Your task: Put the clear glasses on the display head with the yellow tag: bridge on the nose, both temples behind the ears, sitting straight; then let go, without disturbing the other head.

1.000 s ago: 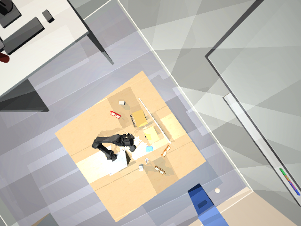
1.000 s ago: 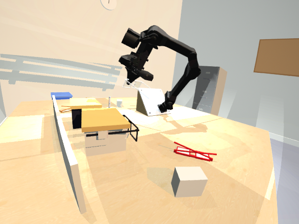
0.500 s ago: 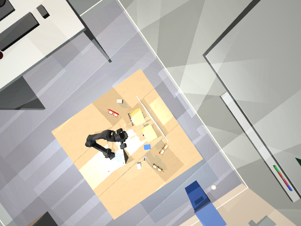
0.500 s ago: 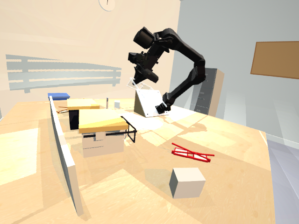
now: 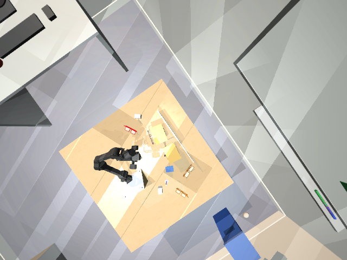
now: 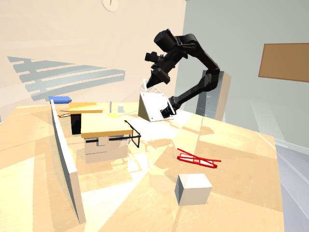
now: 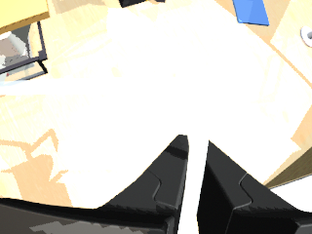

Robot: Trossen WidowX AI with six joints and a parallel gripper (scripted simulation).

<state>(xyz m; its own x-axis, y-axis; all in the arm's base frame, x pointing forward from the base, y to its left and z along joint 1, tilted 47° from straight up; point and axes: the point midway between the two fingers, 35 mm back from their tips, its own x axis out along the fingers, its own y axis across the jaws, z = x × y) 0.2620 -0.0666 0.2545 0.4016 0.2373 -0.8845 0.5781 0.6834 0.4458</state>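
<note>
My gripper [image 5: 141,157] [image 6: 147,87] [image 7: 189,144] is shut on the clear glasses [image 6: 144,85], which hang at the fingertips; in the wrist view they are a washed-out white strip. It is above the table, left of the heads in the top view, near the sloped white stand. The bare display head [image 5: 172,152] [image 6: 86,107] has a yellow top and dark side. The other display head [image 5: 158,133] [image 6: 105,150] has a similar top and wears black glasses [image 6: 134,137] [image 7: 41,55]. I cannot tell the yellow tag from the yellow tops. The bare head's face is hidden in the exterior view.
The sloped white stand [image 6: 157,107] is by the arm's base. A long thin wall [image 5: 176,137] [image 6: 63,144] runs behind the heads. Red glasses [image 5: 130,129] [image 6: 197,160], orange glasses [image 5: 181,192], a blue pad [image 5: 169,169] [image 6: 60,99] [image 7: 251,11] and a white block [image 5: 137,116] [image 6: 195,189] lie around.
</note>
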